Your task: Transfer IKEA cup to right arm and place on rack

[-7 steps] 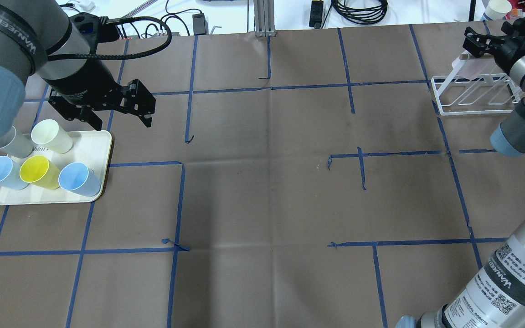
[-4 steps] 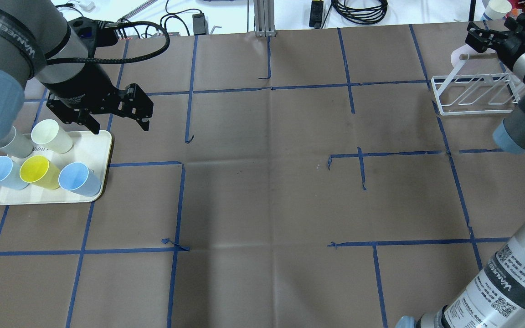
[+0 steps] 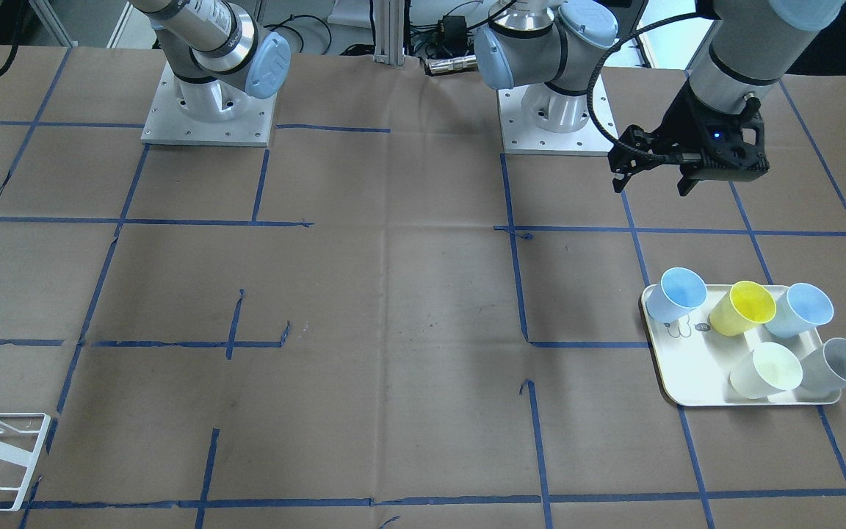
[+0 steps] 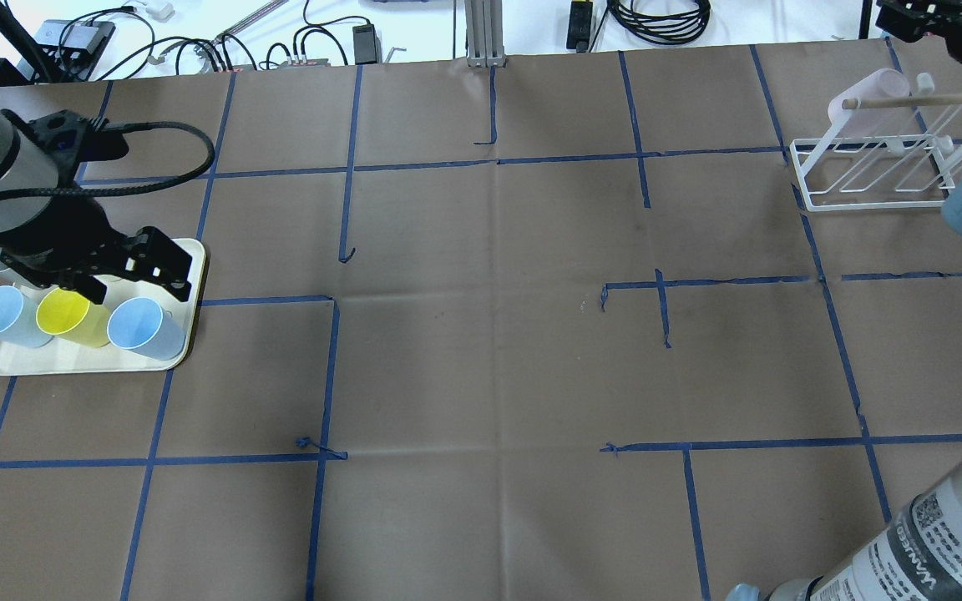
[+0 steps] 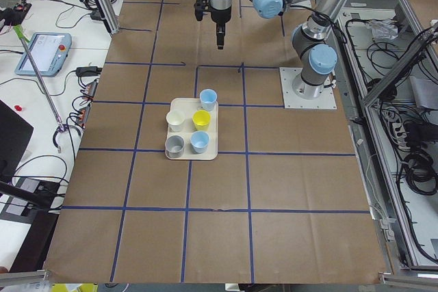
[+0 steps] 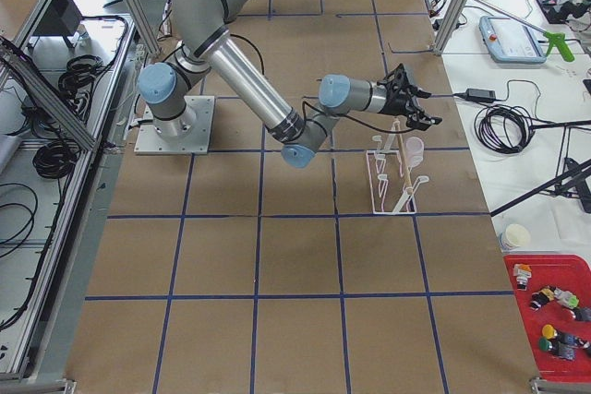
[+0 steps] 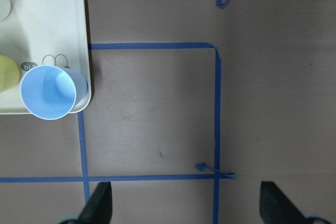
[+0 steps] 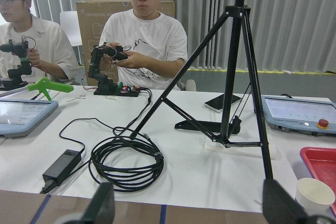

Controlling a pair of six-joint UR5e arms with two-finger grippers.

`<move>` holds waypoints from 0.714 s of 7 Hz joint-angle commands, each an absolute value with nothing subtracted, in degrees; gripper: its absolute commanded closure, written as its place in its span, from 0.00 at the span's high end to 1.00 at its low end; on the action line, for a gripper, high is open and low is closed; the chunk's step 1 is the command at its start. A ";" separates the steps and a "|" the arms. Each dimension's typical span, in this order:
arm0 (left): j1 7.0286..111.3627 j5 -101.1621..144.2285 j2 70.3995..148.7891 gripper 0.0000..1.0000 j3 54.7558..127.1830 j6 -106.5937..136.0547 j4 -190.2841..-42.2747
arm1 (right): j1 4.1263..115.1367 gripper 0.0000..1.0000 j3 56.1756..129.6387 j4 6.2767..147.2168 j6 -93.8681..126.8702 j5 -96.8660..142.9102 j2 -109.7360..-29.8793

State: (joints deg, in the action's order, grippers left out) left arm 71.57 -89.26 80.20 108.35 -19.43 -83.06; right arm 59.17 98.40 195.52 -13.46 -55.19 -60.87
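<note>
Left hand [image 3: 651, 187] is open and empty, above the bench [image 4: 489, 351] just beside the tray [image 3: 695, 367]. No grasp yet. Five cups sit upright on the tray; the blue cup [image 7: 48, 93] is nearest the hand. Right hand [image 8: 186, 205] is open and empty, up beyond the rack [image 4: 873, 171]. One pink cup [image 4: 869, 104] is already racked. This cycle: pick, hand-over and placing all remain.

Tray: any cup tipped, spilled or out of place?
Nothing stands out. All five cups stand upright, mouths up, on the tray, and nothing has spilled. One blue cup sits close to the tray's corner, inside the rim.
</note>
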 commanded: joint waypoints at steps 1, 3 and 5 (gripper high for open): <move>64.71 -89.21 80.24 0.99 110.65 -26.95 -82.00 | 63.87 1.00 98.61 191.34 -13.54 -55.20 -65.20; 63.90 -89.30 83.30 0.99 110.74 -29.44 -77.46 | 69.23 1.00 99.23 191.25 -12.93 -54.85 -66.61; 63.90 -89.21 89.70 0.99 110.74 -29.36 -70.26 | 72.49 1.00 98.44 184.19 -12.92 -54.76 -68.20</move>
